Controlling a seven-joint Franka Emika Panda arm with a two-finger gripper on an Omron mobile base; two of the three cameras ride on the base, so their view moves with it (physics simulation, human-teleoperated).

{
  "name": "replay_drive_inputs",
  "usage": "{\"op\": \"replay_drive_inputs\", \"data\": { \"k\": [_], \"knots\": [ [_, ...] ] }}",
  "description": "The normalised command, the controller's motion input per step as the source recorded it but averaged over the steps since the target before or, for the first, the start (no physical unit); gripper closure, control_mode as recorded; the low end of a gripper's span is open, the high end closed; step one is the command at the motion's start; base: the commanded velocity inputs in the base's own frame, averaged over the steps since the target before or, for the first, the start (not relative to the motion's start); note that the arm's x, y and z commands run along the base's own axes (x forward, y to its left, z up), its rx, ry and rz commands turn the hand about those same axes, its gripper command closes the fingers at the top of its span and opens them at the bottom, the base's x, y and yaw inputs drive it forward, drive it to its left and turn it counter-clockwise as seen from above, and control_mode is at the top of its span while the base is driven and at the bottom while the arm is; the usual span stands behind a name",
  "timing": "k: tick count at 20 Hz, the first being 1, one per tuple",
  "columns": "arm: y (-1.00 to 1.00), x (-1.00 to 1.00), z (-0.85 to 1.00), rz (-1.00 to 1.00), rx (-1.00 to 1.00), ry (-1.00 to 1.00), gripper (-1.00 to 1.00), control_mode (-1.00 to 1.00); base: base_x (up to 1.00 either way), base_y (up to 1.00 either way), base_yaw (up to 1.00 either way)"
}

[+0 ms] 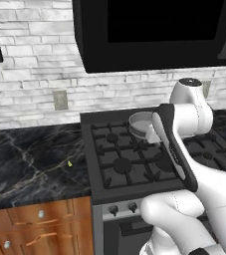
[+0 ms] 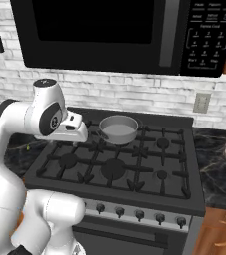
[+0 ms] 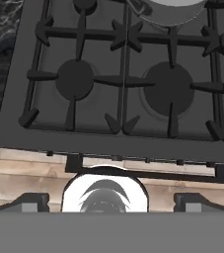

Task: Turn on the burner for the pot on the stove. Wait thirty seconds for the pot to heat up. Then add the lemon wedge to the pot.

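Nothing looks done yet: the pot (image 2: 118,129) sits on a far burner (image 2: 115,141) of the stove (image 2: 59,174) with no flame visible, the lemon wedge (image 1: 69,163) lies on the left counter (image 1: 25,164), and the fingers (image 3: 34,201) stand apart, empty.

A black microwave (image 2: 99,35) hangs above the range against a whitewashed brick wall (image 1: 35,64), its keypad (image 2: 211,32) at its right end. Black marble counters (image 1: 30,164) with pale veining run to either side, the left one over wooden cabinet drawers (image 1: 40,226) with round silver knobs. A grey wall outlet (image 1: 60,99) sits above the left counter's back edge; a second outlet (image 2: 201,103) sits above the right counter's back edge.
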Motion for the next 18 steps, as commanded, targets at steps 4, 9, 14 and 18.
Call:
{"op": "replay_drive_inputs", "data": {
  "k": [4, 9, 14, 18],
  "knots": [
    [-0.71, 0.08, -0.48, -0.06, 0.0, 0.23, -1.0, -1.0, 0.0, 0.0, 0.0],
    [-0.91, 0.01, -0.27, -0.09, 0.0, 0.03, -1.0, -1.0, 0.0, 0.0, 0.0],
    [-0.51, 0.0, 0.0, 0.0, 0.07, -0.08, -1.0, -1.0, 0.0, 0.0, 0.0],
    [-0.31, 0.0, 0.0, 0.0, 0.12, -0.38, -1.0, -1.0, 0.0, 0.0, 0.0]
  ]
}}
